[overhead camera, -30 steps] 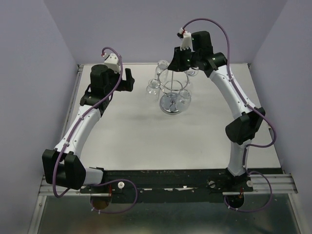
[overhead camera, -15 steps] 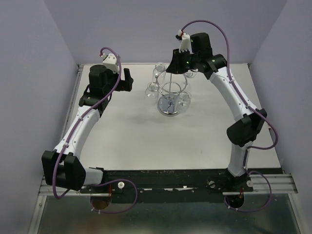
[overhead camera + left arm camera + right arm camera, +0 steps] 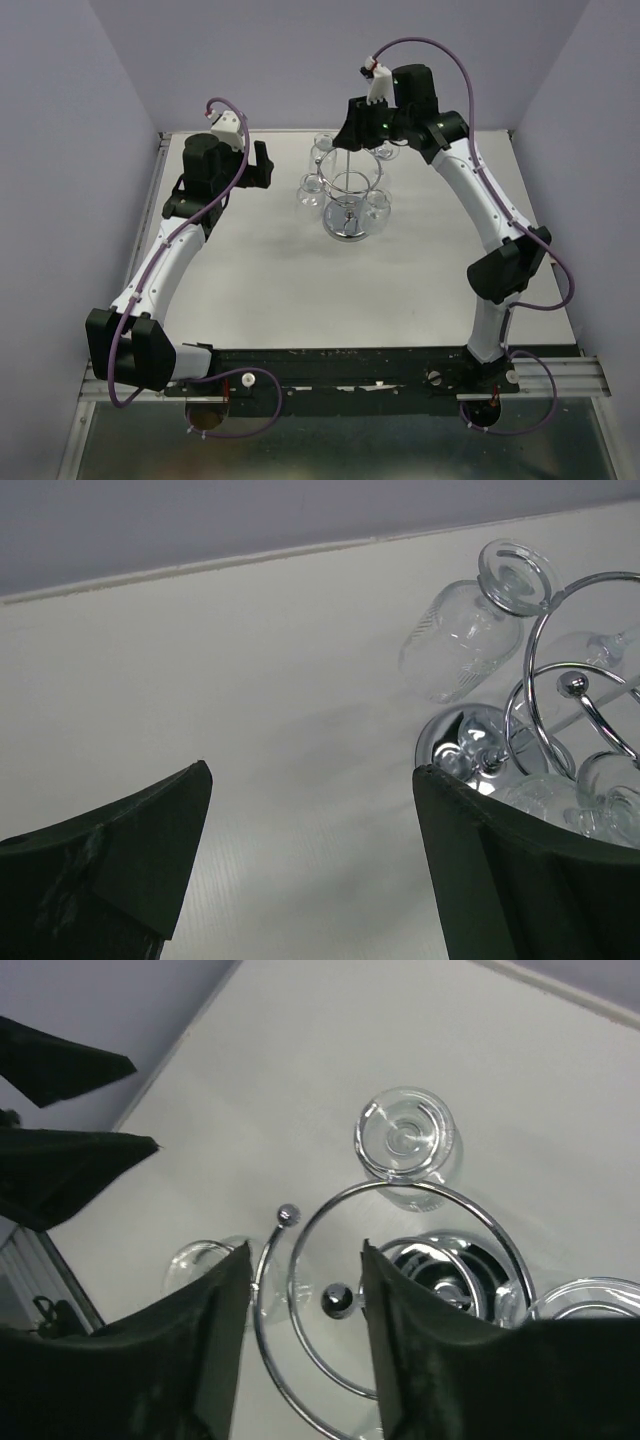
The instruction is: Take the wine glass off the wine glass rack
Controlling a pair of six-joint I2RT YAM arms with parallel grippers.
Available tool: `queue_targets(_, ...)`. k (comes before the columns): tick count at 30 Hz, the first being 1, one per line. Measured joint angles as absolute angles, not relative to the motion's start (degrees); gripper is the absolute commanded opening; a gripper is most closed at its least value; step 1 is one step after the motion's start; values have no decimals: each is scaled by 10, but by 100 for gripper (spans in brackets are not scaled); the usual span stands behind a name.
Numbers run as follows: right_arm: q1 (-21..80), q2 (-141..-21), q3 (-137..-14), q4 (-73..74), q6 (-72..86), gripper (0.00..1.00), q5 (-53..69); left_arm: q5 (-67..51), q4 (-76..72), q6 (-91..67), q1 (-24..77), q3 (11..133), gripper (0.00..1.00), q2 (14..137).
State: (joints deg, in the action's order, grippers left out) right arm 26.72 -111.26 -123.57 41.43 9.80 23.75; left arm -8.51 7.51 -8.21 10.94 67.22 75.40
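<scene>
The wine glass rack (image 3: 349, 222) is one of those shiny chrome wire stands. It's standing upright toward the far middle of the table (image 3: 280, 265), and it has a round mirrored base, a central post with a little ball on top and a ring around it. Clear glasses hang upside down from it, feet up and bowls down. The left wine glass (image 3: 314, 186) sticks out sideways, and the front-right wine glass (image 3: 377, 204) hangs just above the base.

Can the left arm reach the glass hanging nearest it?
Probably yes. Its fingers are open, only bare table lies between them and that wine glass, and the right arm is above the rack, not in the way.
</scene>
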Motion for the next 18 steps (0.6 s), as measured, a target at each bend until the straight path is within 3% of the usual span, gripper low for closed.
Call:
queue_targets(3, 268, -1089, -1236, 394, 100, 90, 253, -85, 75, -78, 109, 670, 99, 754)
queue_targets(5, 269, -1067, -1238, 389, 91, 99, 258, -87, 77, -69, 109, 670, 99, 754)
queue_targets(10, 269, -1031, -1293, 420, 27, 100, 244, -95, 115, -32, 109, 685, 99, 748)
queue_targets(18, 208, -950, -1254, 464, -18, 100, 189, -170, 197, 52, 93, 700, 99, 679)
